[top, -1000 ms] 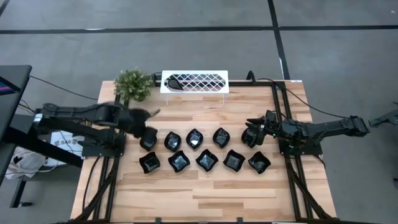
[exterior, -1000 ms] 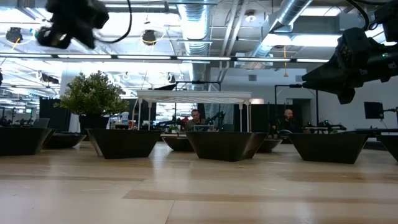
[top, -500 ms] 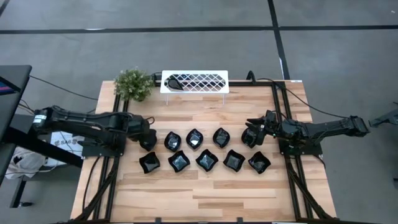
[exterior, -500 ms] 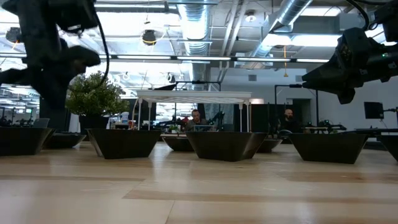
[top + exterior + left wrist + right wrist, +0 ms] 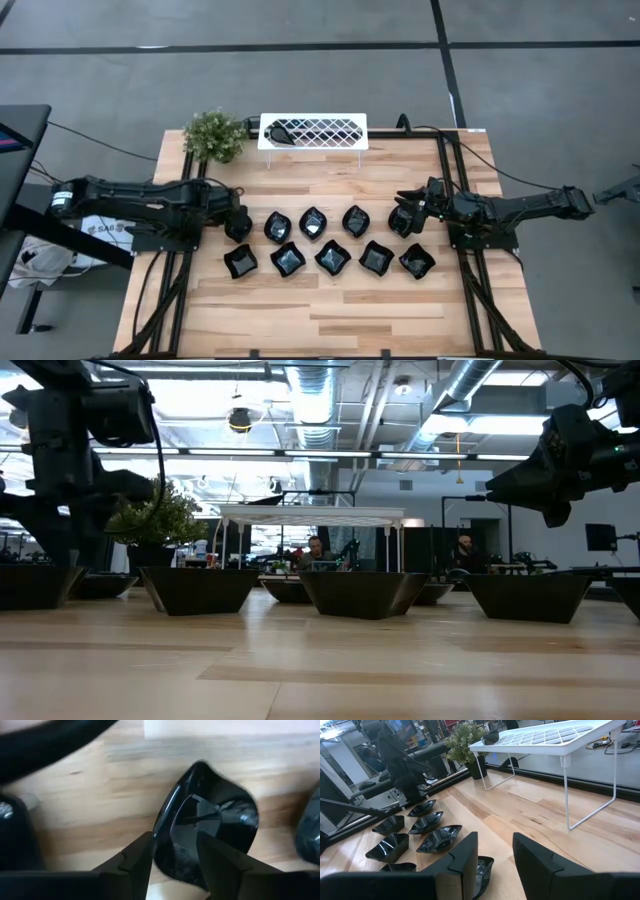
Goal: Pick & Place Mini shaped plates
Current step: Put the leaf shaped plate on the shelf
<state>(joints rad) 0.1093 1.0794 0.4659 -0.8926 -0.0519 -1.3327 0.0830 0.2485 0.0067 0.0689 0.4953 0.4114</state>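
Several mini shaped plates, glossy black, sit in two rows on the wooden table; five of them are in the far row. One more plate lies on the white rack. My left gripper points down at the leftmost far-row plate, open, one finger outside its rim and the other over its hollow. My right gripper hovers level and open above the far row's right end, with nothing between its fingers. My left gripper comes from above with its fingers on either side of the leaf-shaped plate's rim. I cannot tell whether a finger touches the rim. The plate rests on the table.
A small green potted plant stands at the far left corner beside the rack. Black frame rails run along both table sides. Bare wood lies along the near edge. People sit in the room beyond the table.
My left gripper has come down and toward the table's near edge onto the leftmost far-row plate, and its wrist has rolled on the way. The plates have stayed in place. My right arm has kept still.
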